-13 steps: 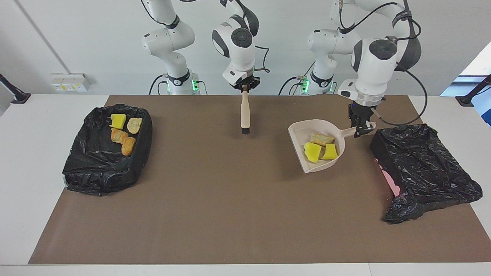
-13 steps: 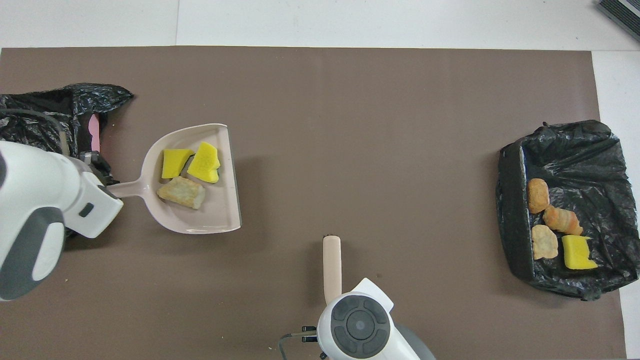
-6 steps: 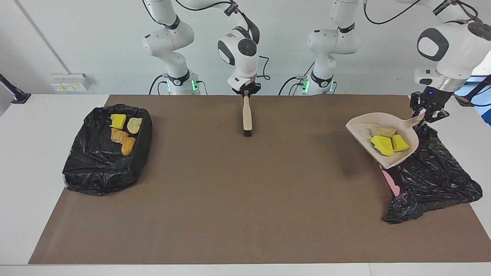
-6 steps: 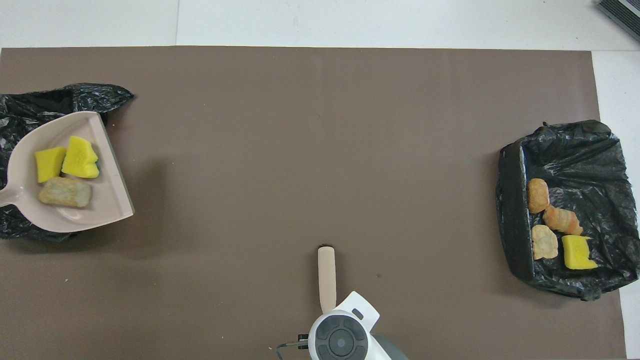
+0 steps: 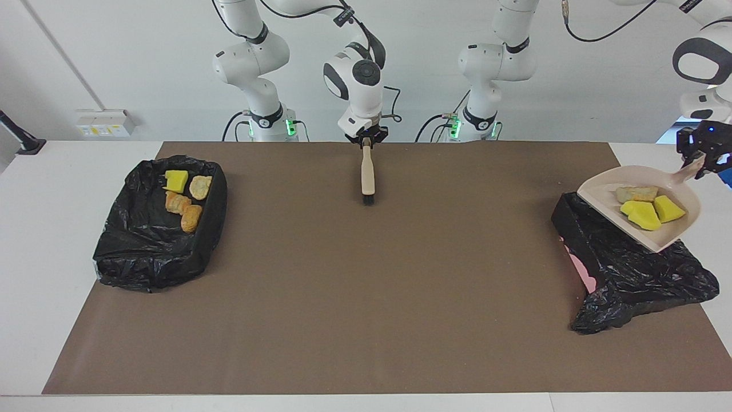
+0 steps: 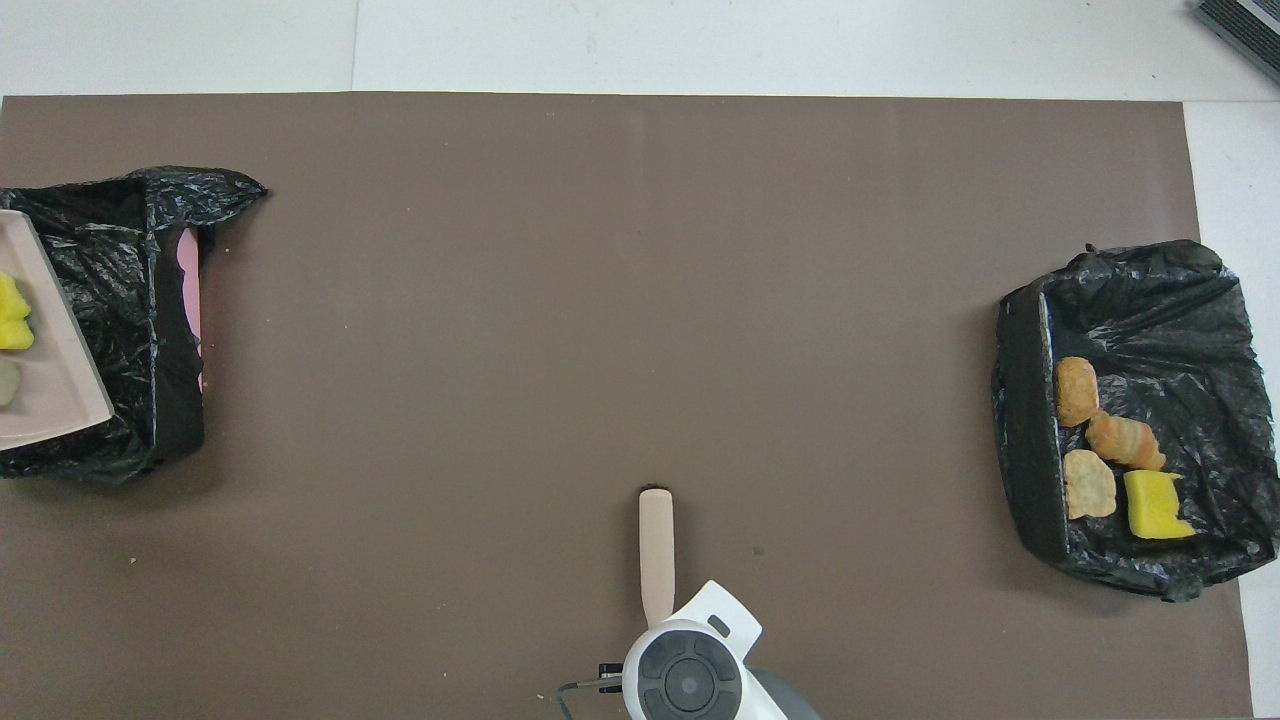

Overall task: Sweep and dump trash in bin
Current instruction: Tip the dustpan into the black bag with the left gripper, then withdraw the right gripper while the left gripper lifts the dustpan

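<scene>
Table [image 5: 354, 320]: you have a brown mat across it and a black-lined bin at each end.
Bin at the left arm's end [image 5: 629, 269]: its black liner is rumpled, a pink wall shows at one edge, and no trash is visible in it.
Bin at the right arm's end [image 5: 154, 240]: four pieces of trash [image 5: 183, 197] already lie in it, one yellow and three tan-orange.
Dustpan [image 5: 640, 220]: you hold it in the air over the bin at the left arm's end, tilted, carrying two yellow sponge pieces [image 5: 652, 212] and one pale bread lump [image 5: 635, 193].
Brush [image 5: 366, 174]: it rests bristles-down on the mat, near the robots, mid-table.
Left gripper [image 5: 700, 160]: clenched on the dustpan's handle.
Right gripper [image 5: 366, 140]: grasping the brush's handle end; this arm is setting it down and opening to let it go.
Step in hand: by my reading the sweeping is finished and you are at the dump of the last load.
Next move: likely tip the pan's open lip down over the liner's opening, steeply enough that all three pieces slide out inside the rim.
Writing: no brand, label or readable text anywhere.
</scene>
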Motion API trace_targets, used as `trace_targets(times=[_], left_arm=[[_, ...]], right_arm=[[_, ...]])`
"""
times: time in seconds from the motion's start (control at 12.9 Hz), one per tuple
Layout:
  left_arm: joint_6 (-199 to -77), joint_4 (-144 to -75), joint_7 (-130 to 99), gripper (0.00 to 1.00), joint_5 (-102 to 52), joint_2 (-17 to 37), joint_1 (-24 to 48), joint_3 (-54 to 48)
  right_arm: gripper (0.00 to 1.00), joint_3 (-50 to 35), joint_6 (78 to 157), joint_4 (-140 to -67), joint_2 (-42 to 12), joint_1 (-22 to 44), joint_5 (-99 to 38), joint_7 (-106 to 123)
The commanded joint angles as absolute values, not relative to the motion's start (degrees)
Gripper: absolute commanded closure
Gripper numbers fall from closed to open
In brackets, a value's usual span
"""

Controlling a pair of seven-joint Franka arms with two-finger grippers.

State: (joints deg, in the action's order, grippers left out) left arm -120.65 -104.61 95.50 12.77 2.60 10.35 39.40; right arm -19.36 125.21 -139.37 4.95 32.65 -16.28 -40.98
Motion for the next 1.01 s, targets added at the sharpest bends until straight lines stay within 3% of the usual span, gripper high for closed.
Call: trace_targets(times=[0.0,0.31,0.7,0.93], left_arm=[[-123.31,-100.03,98.51,1.00,16.69,7.64,8.27,39.55],[-123.48,-97.12,98.18,1.00,26.17,11.68,8.00,39.46],[-119.12,-96.42,98.09,1.00,38.46,12.13,8.53,36.14],[-114.88,-93.70,98.00,1.00,42.27,12.39,8.53,33.75]], right_arm=[[0.00,-19.07,126.13,-136.43,2.82,31.65,-14.77,-39.99],[0.00,-18.98,126.12,-129.75,2.81,24.37,-11.09,-39.90],[0.00,-19.07,125.16,-122.88,2.64,10.14,-3.70,-39.46],[0.00,-18.81,121.05,-120.07,2.99,7.56,-2.30,-36.22]])
